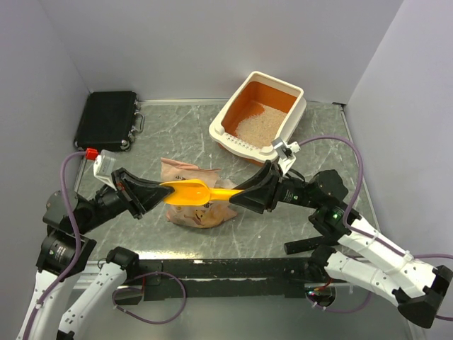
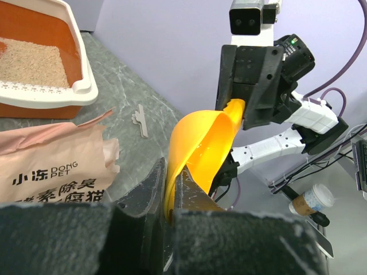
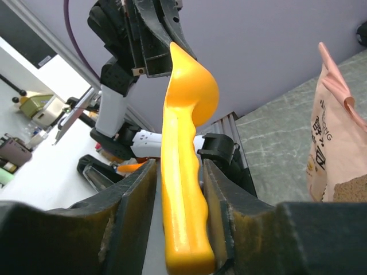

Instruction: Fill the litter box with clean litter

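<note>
You have both arms on the yellow-orange scoop (image 1: 190, 192), which hangs level between them over the middle of the table (image 1: 177, 134). Your left gripper (image 1: 160, 192) is closed on the rim of the scoop's bowl; in the left wrist view its two fingers (image 2: 150, 192) pinch the thin orange edge with no gap showing. Your right gripper (image 1: 239, 196) is closing on the handle end, and the right wrist view shows the handle between both fingers (image 3: 137, 197). The bowl points left and the handle points right. Directly below the scoop a peach-pink printed bag (image 1: 192, 210) lies flat on the table, its printed face up. The litter box (image 1: 279, 91) sits at the far right of the table, turned at an angle, with its slotted rim at the near end, facing your right gripper and just beyond it. Inside it, the clean litter (image 1: 256, 122) lies as a pale beige layer over the near part of the floor, while the far part of the floor shows bare orange. The box is apart from the scoop and the bag, touching neither. A black case (image 1: 106, 119) lies flat in the far left corner of the table, well apart from everything else.
</note>
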`<state>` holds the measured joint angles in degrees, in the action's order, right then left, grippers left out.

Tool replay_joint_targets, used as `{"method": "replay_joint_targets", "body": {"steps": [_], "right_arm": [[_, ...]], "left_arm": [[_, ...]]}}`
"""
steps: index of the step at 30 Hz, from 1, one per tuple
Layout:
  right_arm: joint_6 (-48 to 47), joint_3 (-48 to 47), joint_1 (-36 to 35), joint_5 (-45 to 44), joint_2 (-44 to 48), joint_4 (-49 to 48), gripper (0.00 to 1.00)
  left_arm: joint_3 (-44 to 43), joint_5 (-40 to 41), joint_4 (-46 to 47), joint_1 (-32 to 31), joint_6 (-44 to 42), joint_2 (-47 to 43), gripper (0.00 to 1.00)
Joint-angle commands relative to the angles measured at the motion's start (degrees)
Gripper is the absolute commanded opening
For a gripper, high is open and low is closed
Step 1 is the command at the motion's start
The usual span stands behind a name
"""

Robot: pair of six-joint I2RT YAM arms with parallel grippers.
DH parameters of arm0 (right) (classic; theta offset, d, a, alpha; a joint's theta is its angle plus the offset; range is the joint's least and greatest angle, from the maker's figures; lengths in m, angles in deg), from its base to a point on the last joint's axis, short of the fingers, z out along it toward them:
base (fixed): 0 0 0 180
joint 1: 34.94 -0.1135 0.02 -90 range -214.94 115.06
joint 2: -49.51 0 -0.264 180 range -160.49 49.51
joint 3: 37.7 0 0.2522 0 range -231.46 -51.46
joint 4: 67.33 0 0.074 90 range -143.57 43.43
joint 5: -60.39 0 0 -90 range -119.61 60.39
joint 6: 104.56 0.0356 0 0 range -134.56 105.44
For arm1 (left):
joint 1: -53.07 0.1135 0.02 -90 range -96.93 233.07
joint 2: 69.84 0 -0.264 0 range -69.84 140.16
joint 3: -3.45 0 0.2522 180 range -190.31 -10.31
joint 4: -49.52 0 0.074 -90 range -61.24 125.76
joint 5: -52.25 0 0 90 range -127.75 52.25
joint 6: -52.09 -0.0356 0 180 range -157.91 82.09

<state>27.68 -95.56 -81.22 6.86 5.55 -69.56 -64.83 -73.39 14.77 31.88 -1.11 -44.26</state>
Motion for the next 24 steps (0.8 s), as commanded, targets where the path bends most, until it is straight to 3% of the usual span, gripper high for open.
{"method": "replay_joint_targets", "body": {"steps": [1,5,9,10,11,12,13,18,19,24], "right_arm": [[0.6,0.9,-0.8,0.3,0.9,-5.8,0.39],[0.7,1.6,-1.1,0.2,1.3,-7.4,0.32],[-0.2,3.2,-1.4,-1.7,2.5,-8.5,0.0],[-0.7,3.4,-1.8,-3.0,2.8,-8.2,0.0],[-1.2,3.1,-1.9,-3.3,3.4,-7.1,0.0],[-2.7,2.3,-1.9,-3.8,3.7,-3.6,0.0],[-3.5,1.7,-2.0,-5.8,4.0,-1.5,0.0],[-11.5,-5.2,-2.0,-14.5,7.9,15.5,0.0],[-12.6,-6.6,-2.1,-16.1,8.4,23.0,0.0],[-20.1,-15.3,-2.0,-26.3,9.8,40.1,0.0]], "left_arm": [[0.6,0.6,1.7,-0.2,-0.2,-0.4,0.01],[1.6,0.4,2.6,-0.2,0.5,-0.8,0.01],[3.1,-0.3,3.2,-0.2,0.8,-1.0,0.01],[3.3,0.0,3.0,-0.2,0.2,-1.1,0.03],[3.4,1.3,1.7,-0.2,-0.4,-1.1,0.14],[3.4,2.1,0.7,-0.2,-1.2,-1.1,0.36],[3.1,2.9,-0.4,-0.1,-3.0,-0.9,0.67],[0.4,10.3,-5.8,-0.2,-7.9,1.2,0.88],[-0.1,11.1,-6.1,-0.2,-9.8,1.6,0.91],[-5.1,16.2,-8.4,-0.2,-13.9,6.7,0.95]]}}
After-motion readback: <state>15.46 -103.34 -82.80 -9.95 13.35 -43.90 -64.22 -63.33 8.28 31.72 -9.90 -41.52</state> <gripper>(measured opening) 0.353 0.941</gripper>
